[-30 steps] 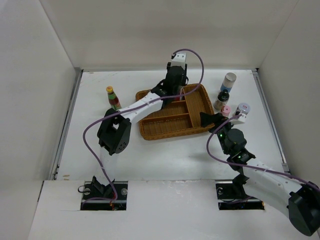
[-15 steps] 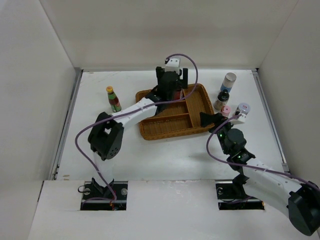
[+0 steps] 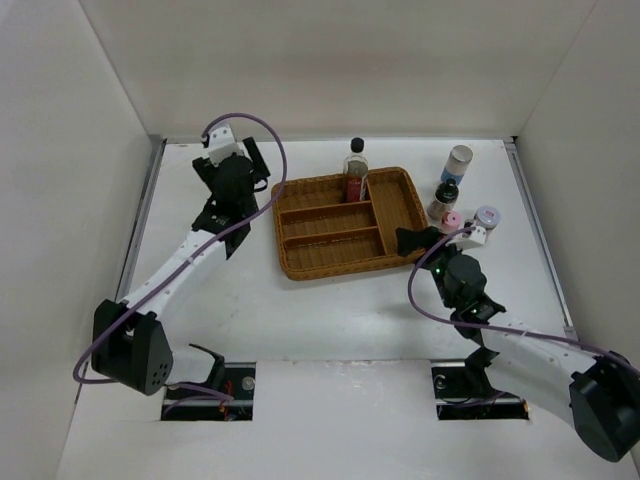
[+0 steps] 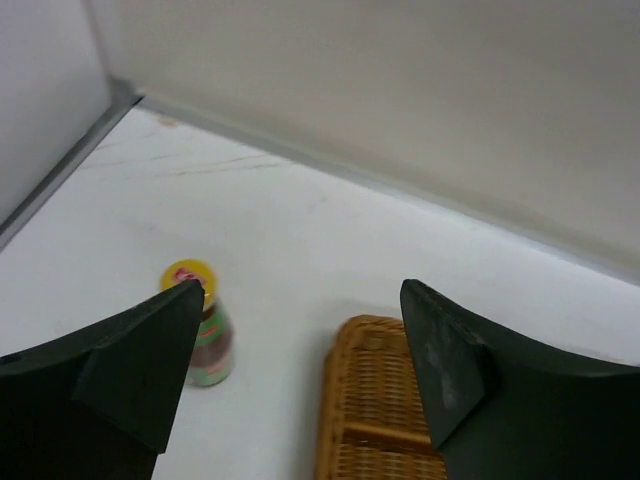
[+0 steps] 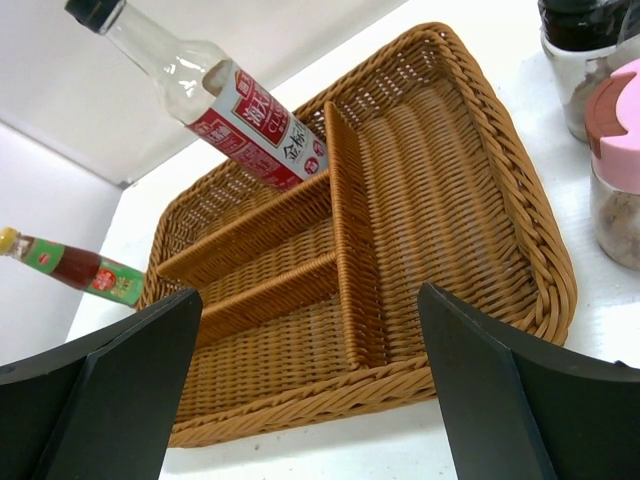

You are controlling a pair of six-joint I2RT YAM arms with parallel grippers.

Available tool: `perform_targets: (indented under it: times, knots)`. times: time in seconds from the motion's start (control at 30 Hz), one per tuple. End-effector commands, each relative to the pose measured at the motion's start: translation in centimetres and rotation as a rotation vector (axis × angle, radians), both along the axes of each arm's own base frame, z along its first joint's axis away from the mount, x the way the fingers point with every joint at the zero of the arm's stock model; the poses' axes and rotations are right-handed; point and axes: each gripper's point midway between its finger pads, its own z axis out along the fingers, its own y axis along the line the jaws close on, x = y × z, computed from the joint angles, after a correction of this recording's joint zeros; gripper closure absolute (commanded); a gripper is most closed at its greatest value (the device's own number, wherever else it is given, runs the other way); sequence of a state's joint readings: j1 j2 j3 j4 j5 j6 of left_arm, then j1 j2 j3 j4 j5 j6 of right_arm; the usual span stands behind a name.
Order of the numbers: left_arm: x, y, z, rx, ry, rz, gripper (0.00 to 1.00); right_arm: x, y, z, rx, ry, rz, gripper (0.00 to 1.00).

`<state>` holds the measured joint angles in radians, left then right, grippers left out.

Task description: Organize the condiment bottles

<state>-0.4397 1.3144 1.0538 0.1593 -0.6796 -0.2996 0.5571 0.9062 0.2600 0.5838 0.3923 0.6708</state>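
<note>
The black-capped clear glass bottle [image 3: 355,168] [image 5: 215,95] stands upright in the back of the brown wicker tray [image 3: 330,262] [image 5: 400,385]. My left gripper [image 3: 228,172] [image 4: 300,300] hangs open and empty over the table left of the tray, above the yellow-capped red sauce bottle [image 4: 203,335] [image 5: 70,265], which the arm hides in the top view. My right gripper [image 3: 438,235] [image 5: 308,300] is open and empty at the tray's right front corner. The pink-capped jar [image 3: 452,221] [image 5: 615,170] and grey-lidded jar [image 3: 487,216] stand just beyond it.
The white-blue shaker [image 3: 458,160] and the dark-capped jar [image 3: 445,195] [image 5: 580,60] stand right of the tray, near the back. White walls close in the table on three sides. The tray's corner [image 4: 375,400] shows under my left gripper.
My left gripper opened, left the glass bottle standing in the tray, and swung left to above the sauce bottle. The right arm has barely moved.
</note>
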Motion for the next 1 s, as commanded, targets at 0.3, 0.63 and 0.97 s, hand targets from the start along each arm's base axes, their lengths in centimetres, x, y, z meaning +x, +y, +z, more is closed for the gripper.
perform_targets:
  times: [0.3,0.63,0.97]
  knots:
    - [1.6,6.0,-6.9,0.031,0.162,0.178,0.3,0.4,1.0,1.4,0.035,-0.033,0.035,0.02]
    - [4.1,7.6,-8.6,0.037,0.195,0.223,0.41,0.6,1.6,1.1,0.027,-0.018,0.056,0.02]
    - [5.1,7.9,-8.3,0.048,0.187,0.232,0.42,0.6,1.9,0.7,0.024,-0.005,0.068,0.01]
